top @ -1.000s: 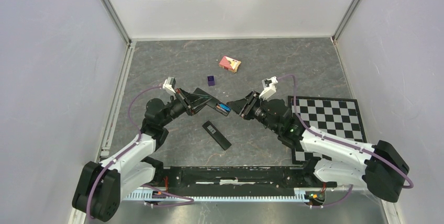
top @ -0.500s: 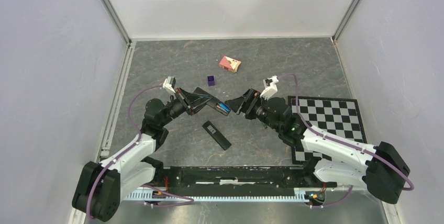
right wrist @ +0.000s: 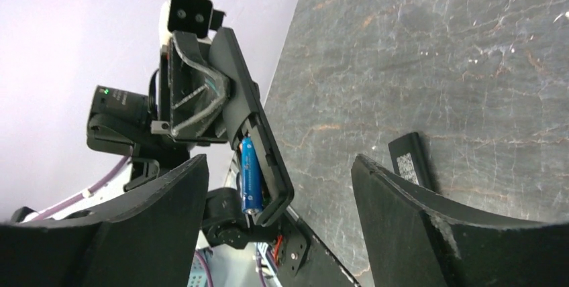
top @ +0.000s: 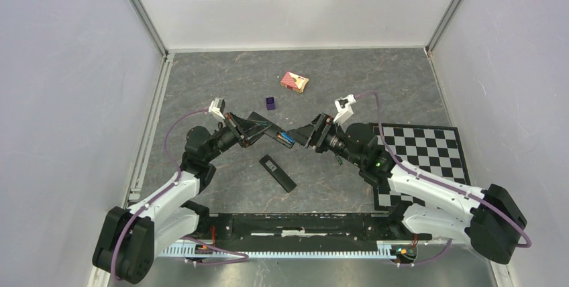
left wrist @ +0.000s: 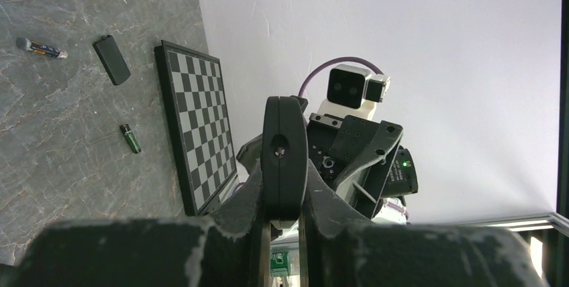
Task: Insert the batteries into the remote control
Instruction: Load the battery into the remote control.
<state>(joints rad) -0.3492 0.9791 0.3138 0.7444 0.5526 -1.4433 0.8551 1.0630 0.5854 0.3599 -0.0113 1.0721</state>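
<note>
Change over the last second, as I read it from my screens: the right gripper (top: 306,134) has sprung from a narrow set to wide apart; its fingers (right wrist: 161,220) now stand clear on either side of the remote (right wrist: 238,86), touching nothing; the blue battery (right wrist: 250,176), a second ago right at the fingertips, now lies on its own in the remote's open bay; overhead, the right wrist and its white camera (top: 345,104) have crept slightly toward the far wall.
</note>
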